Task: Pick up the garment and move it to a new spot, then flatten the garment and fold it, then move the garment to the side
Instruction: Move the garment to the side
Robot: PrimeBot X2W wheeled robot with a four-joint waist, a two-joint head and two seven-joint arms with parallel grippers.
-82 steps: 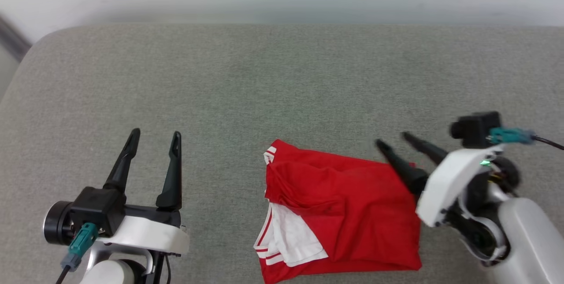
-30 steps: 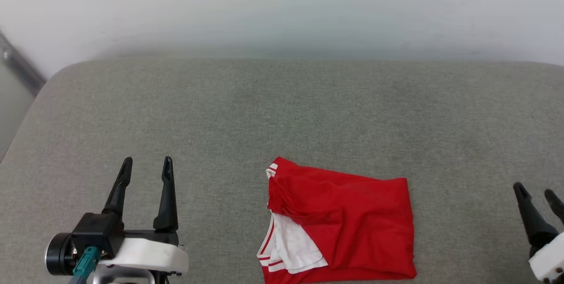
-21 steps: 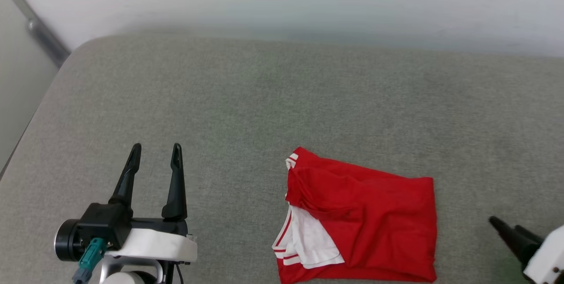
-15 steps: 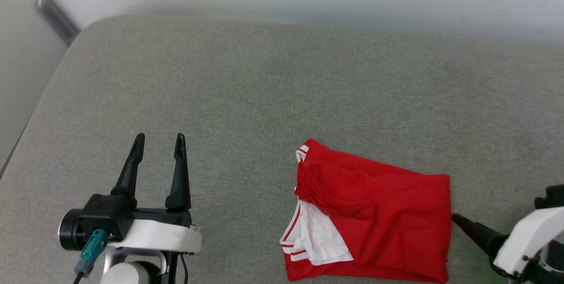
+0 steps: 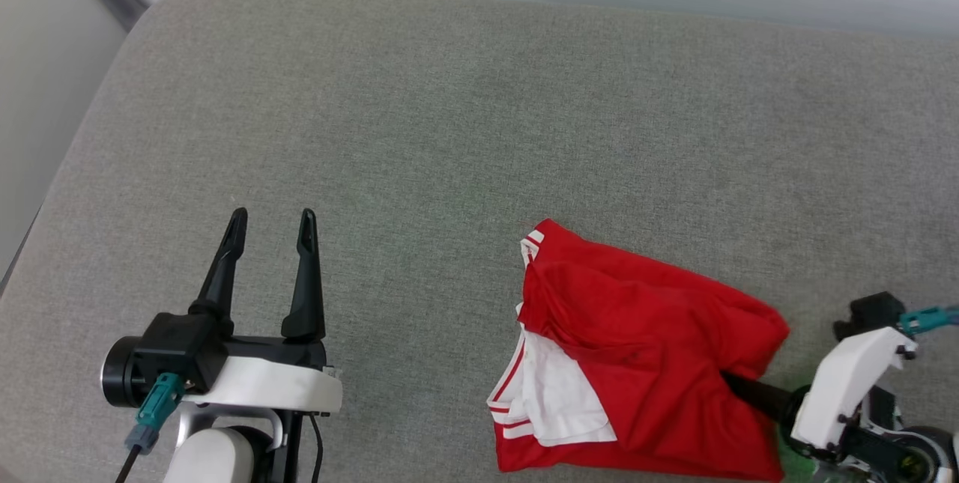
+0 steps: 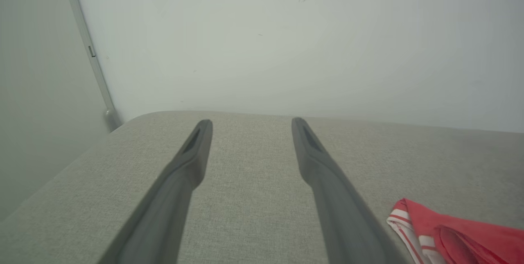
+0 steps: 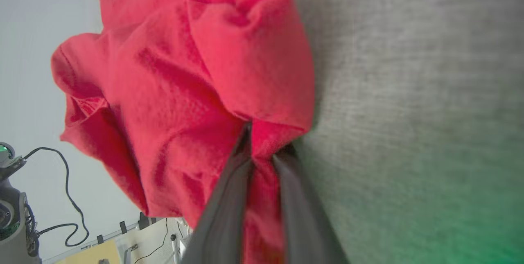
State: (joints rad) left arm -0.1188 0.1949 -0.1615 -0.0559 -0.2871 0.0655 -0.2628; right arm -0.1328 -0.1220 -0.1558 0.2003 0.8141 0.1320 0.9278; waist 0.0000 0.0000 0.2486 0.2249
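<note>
left claw (image 5: 273,215): jaws standing wide, holding nothing. It is hovering over bare worktop (image 5: 449,131), well left of the garment (image 5: 644,348), with its fingers pointing away from the robot. It is probably sitting there to leave the right arm room.
left wrist view: is looking along the open fingers to the wall. A corner of striped trim is just showing at lower right.
worktop: grey fabric top, with a wall running along the far edge.
garment: is lying at the near right of the worktop, folded into a rough rectangle. The red layer is on top. A white sleeve (image 5: 554,393) with red-and-white trim is poking out at the near left edge. No numbers or letters are facing up.
garment right edge: is bunching and lifting off the worktop where the fingers are going in.
right claw (image 7: 266,149): is coming in low from the right, its fingers slanting down to the worktop. The jaws are narrow and are pinching a fold of red cloth between them.
why low: a slanting entry is probably meant to get one finger under the stack, so the layers travel together.
step: the fold is looking done, so this reads as the grab for moving the garment aside.
risk: the pinch may be catching top layers alone. The sleeve side is hanging loose, so the fold could open when it is pulled.
</note>
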